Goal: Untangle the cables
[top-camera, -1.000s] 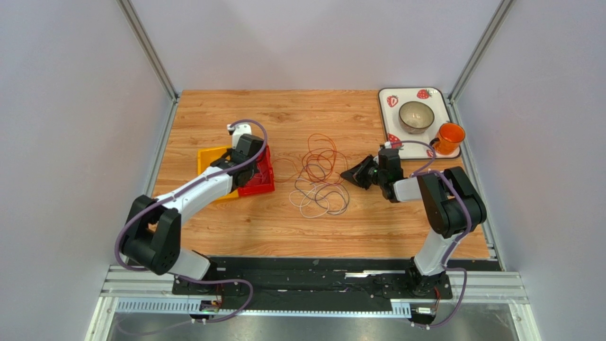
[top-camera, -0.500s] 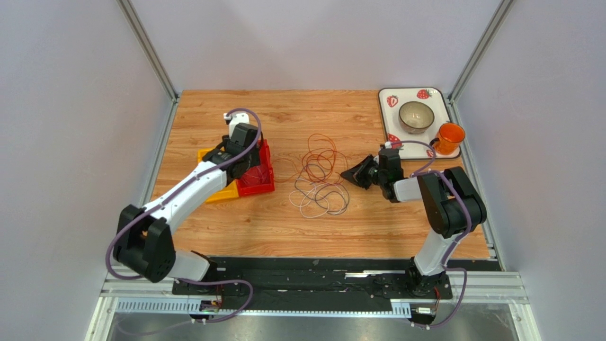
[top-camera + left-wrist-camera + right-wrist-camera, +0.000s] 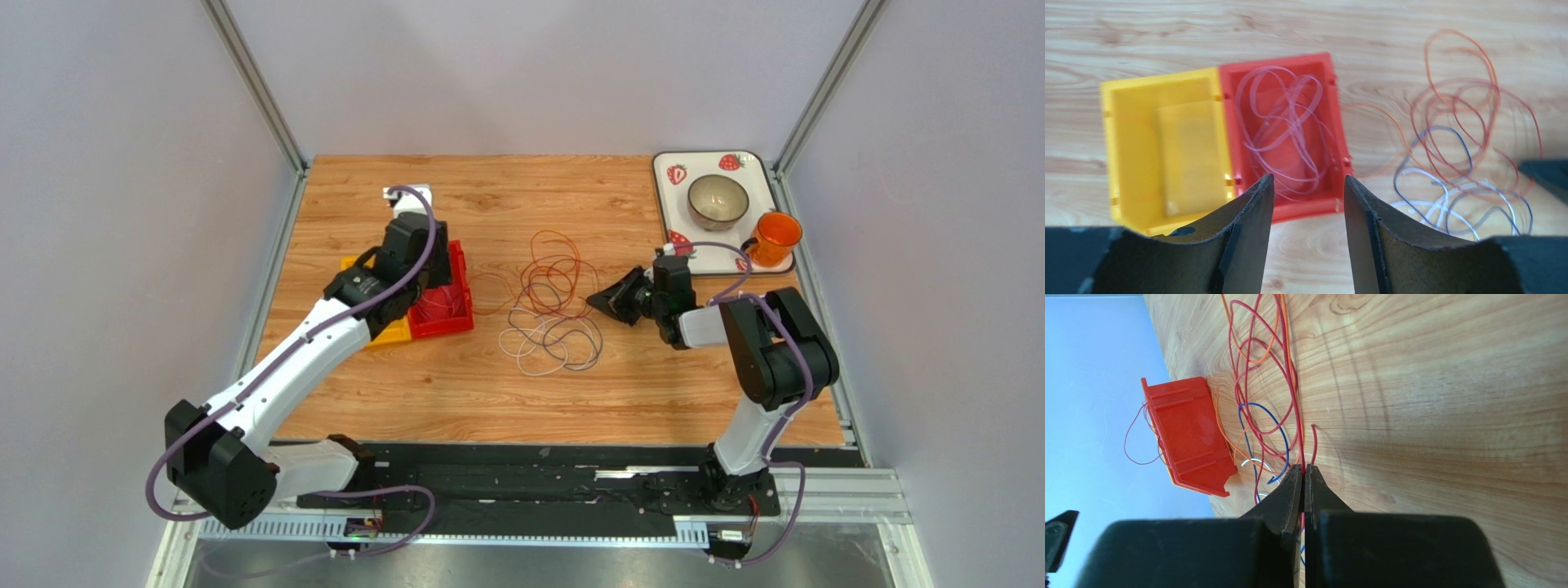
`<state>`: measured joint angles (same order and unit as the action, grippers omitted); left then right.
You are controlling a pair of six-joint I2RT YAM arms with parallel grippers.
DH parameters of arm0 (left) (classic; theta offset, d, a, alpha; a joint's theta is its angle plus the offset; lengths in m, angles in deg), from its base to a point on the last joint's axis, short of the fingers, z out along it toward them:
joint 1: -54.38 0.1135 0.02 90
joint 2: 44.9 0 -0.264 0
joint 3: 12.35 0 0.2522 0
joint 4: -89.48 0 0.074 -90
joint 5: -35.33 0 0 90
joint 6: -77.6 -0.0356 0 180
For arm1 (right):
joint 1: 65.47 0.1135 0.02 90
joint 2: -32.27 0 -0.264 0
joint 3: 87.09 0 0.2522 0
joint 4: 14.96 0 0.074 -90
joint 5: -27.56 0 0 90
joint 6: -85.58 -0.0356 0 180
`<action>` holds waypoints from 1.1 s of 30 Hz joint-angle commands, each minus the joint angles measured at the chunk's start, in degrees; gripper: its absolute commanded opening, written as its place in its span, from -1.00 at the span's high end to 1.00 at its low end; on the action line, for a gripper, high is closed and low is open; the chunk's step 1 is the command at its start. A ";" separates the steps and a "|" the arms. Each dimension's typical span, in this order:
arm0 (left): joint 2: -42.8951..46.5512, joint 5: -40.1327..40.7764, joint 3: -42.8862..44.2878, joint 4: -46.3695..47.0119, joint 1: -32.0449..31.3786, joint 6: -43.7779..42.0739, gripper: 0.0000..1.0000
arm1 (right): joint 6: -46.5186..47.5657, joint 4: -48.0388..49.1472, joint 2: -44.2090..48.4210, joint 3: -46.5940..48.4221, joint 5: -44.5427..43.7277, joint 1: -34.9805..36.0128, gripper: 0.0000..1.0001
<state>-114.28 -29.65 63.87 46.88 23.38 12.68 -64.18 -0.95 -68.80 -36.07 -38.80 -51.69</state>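
Red bin (image 3: 1290, 63), yellow bin (image 3: 1189, 153), bowl (image 3: 718, 200), cup (image 3: 777, 233), tray (image 3: 751, 181): one each.

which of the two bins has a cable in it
The red bin: a loose coil of pale cable lies inside it. The yellow bin, touching its side, shows no cable inside.

In the top view the left arm (image 3: 307, 337) stretches diagonally from the lower left towards the upper centre-left, almost straight. Its wrist is bent down, and the left gripper (image 3: 1308, 184) points downward with its jaws parted. The right arm (image 3: 767, 343) is folded tight at centre right. The right gripper (image 3: 1303, 473) reaches left, its jaws pressed together on a red cable (image 3: 1298, 441).
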 commanded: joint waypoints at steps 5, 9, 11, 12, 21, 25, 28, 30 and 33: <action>-1.36 -6.55 -3.74 6.59 -7.31 -1.00 -0.15 | 2.19 15.42 2.11 -1.31 6.57 1.68 1.00; -3.47 -8.23 -4.01 9.41 -11.08 -1.70 -0.15 | 5.00 31.46 7.63 -7.10 9.24 5.45 1.00; -3.65 -11.29 -5.06 13.35 -12.14 -3.01 -0.15 | 9.74 25.02 11.93 -7.55 5.74 6.78 1.00; -3.57 -12.78 -5.76 15.20 -12.67 -3.28 -0.15 | 10.89 23.31 12.57 -7.11 5.20 7.66 1.00; -8.57 -23.00 -11.65 32.78 -16.71 -8.02 -0.06 | 10.46 22.33 9.85 -4.74 7.21 8.54 1.00; -11.38 -22.55 -12.01 36.04 -19.00 -9.87 -0.15 | 10.64 21.10 9.76 -4.30 6.42 8.72 1.00; -13.67 -22.82 -11.48 36.84 -19.97 -10.40 -0.16 | 10.81 18.73 9.15 -3.16 6.24 8.54 1.00; -14.81 -23.34 -11.30 37.62 -20.23 -10.75 -0.17 | 10.81 18.38 8.88 -2.72 6.24 8.54 1.00; -16.04 -22.13 -10.69 37.81 -21.03 -11.19 -0.16 | 10.81 17.67 8.44 -2.19 6.24 8.63 1.00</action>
<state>-129.19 -51.86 52.05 80.08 3.16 3.65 -54.90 17.17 -59.69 -40.58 -32.35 -43.05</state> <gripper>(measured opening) 0.582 0.011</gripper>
